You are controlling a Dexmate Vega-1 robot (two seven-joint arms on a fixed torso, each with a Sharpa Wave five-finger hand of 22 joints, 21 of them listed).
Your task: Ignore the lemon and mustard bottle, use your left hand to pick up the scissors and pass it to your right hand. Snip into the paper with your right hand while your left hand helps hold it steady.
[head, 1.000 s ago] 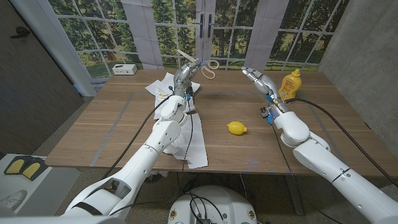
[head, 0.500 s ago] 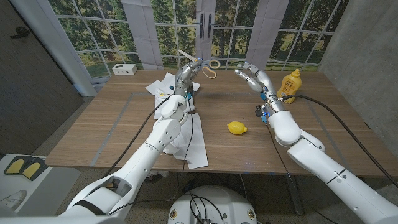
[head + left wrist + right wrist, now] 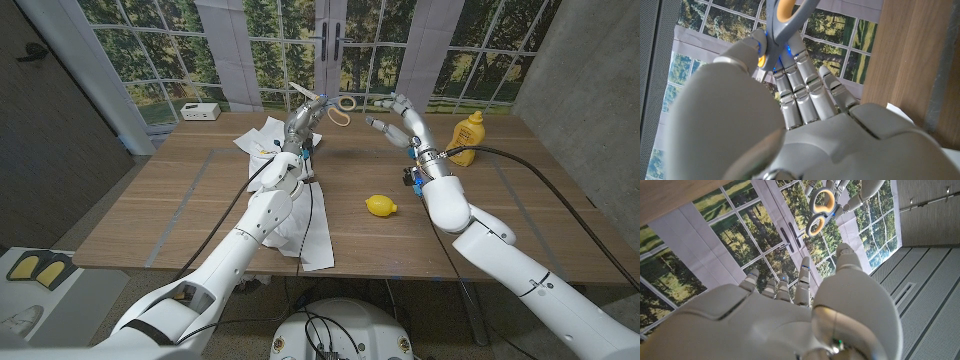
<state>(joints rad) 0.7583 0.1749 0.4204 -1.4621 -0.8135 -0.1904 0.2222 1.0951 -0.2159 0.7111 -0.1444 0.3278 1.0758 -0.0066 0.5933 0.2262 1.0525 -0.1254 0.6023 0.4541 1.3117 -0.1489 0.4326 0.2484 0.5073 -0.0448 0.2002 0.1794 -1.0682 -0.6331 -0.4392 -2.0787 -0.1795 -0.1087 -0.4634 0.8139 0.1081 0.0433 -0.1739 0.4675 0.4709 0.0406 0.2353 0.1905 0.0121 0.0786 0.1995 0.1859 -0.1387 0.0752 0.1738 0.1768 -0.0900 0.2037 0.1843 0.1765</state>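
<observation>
My left hand (image 3: pixel 300 124) pinches the scissors (image 3: pixel 327 104) at the pivot, aloft above the far edge of the worktop (image 3: pixel 180 205), upper centre of the head frame. Long axis runs across the frame: blade tip (image 3: pixel 292 87) up-left, orange handle loops (image 3: pixel 342 106) pointing right toward my right hand (image 3: pixel 393 117). That hand is empty, fingers spread, just right of the loops, a small gap between. In the right wrist frame the loops sit just beyond its fingertips (image 3: pixel 805 262). Paper (image 3: pixel 268 137) lies below my left hand. Handoff, I judge, needs a short reach leftward into the loops.
</observation>
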